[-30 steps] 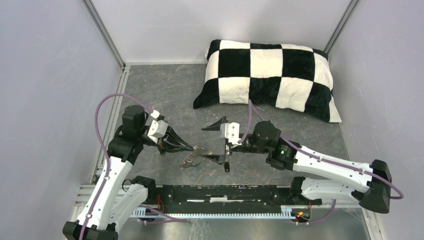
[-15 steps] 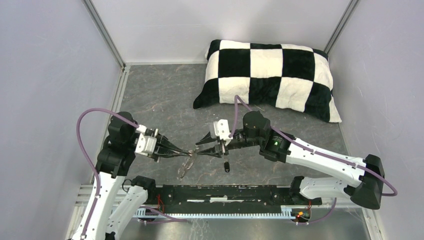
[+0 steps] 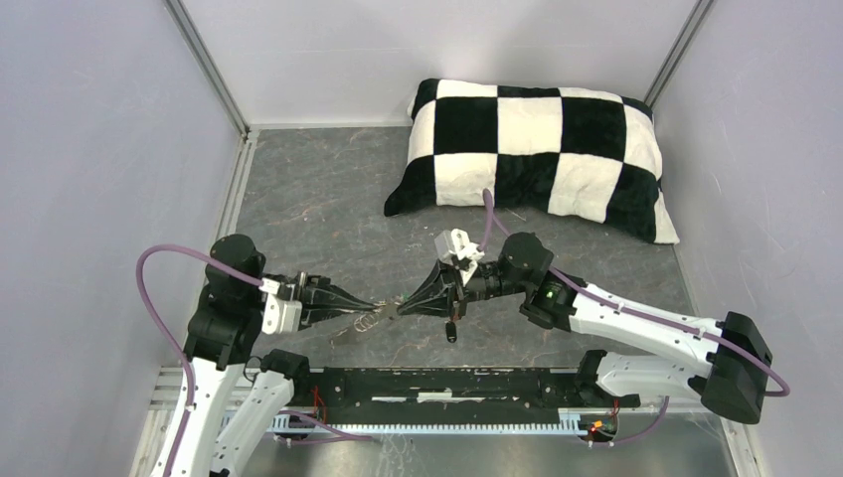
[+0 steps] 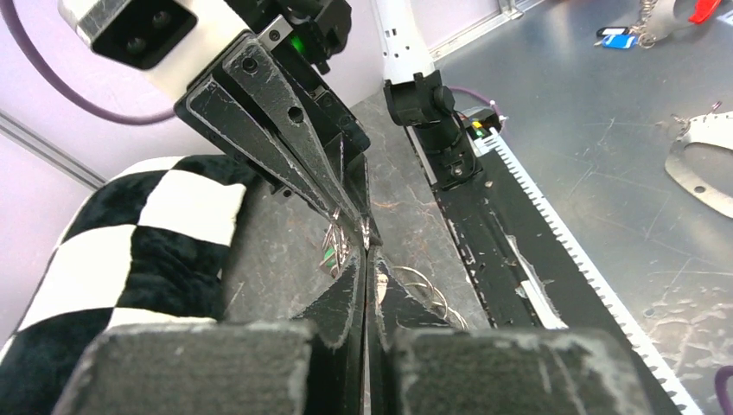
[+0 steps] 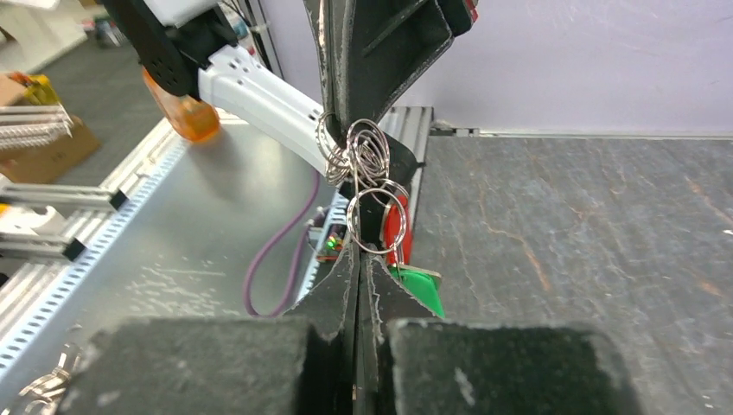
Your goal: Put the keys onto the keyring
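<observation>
The left hand (image 3: 383,306) reaches in from the left with its 2 fingers pressed together. The right hand (image 3: 403,303) comes from the opposite side, its 2 fingers also pressed together, so the hands meet tip to tip. Both pinch the keyring (image 5: 367,164), a small cluster of linked wire rings that hangs between and below the tips. It hangs over the front part of the grey bench (image 3: 318,189). Exactly which loop each hand grips cannot be told. In the right wrist view, a red-tagged key (image 5: 398,232) and a green-tagged key (image 5: 421,287) dangle among the lower rings. They look as if they are already threaded on, though the wires overlap too much to be sure. A black-tagged key (image 3: 450,332) lies alone on the bench just below the right hand, apart from the cluster and touched by neither hand. Going by this, about 2 of the 3 keys seem to be on the keyring. The black-tagged one is left to pick up, line up with a split ring and work on. A black-and-white checked pillow (image 3: 537,149) sits at the back right of the bench, well apart from the hands.
</observation>
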### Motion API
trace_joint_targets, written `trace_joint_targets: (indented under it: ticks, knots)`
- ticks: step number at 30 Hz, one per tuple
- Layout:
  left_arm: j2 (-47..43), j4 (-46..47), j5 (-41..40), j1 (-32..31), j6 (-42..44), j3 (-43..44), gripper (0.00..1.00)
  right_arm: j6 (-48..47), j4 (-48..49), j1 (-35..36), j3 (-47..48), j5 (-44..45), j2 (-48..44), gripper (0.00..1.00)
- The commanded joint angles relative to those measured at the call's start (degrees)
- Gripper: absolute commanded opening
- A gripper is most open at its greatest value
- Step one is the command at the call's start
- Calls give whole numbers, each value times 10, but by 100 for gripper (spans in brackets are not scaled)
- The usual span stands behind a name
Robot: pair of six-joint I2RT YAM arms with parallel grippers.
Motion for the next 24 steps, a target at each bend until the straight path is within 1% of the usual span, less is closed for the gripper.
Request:
trace_joint_targets:
  ticks: [1, 2, 3, 6, 7, 8, 9, 10, 13, 14, 15, 16, 17, 20, 22, 24]
  knots:
    - [-9, -3, 9, -3, 58, -12, 2, 137, 215, -16, -43, 11, -31, 0]
    - [-7, -3, 6, -3, 59, -10, 2, 146, 229, -17, -50, 13, -33, 0]
    - [-6, -5, 3, -3, 58, -8, 7, 151, 235, -19, -56, 15, -36, 0]
    - [-1, -6, -9, -3, 51, 0, 34, 156, 239, -22, -64, 13, -41, 0]
    - [-1, -6, -15, -3, 50, 3, 53, 158, 240, -22, -65, 11, -40, 0]
    - [1, -7, -20, -3, 46, 6, 81, 161, 242, -22, -66, 9, -39, 0]
    - [6, -7, -28, -3, 32, 10, 97, 166, 250, -22, -69, 8, -38, 0]
    - [9, -7, -37, -3, 20, 16, 99, 171, 260, -23, -72, 7, -37, 0]
    - [34, -18, -80, -3, -70, 50, 100, 180, 276, -26, -80, 8, -39, 0]
    - [44, -52, -95, -3, -64, 67, 100, 179, 278, -27, -82, 8, -41, 0]
    - [54, -102, -101, -3, -30, 88, 100, 177, 281, -29, -84, 7, -42, 0]
    - [62, -162, -103, -3, 21, 104, 100, 176, 281, -29, -85, 7, -43, 0]
    - [67, -200, -104, -3, 50, 117, 100, 174, 279, -29, -84, 7, -43, 0]
    - [66, -213, -113, -3, 42, 117, 94, 166, 262, -34, -81, 7, -44, 0]
    - [62, -220, -116, -3, 47, 117, 87, 163, 253, -36, -78, 9, -48, 0]
    - [56, -238, -118, -3, 74, 117, 76, 156, 242, -39, -76, 13, -53, 0]
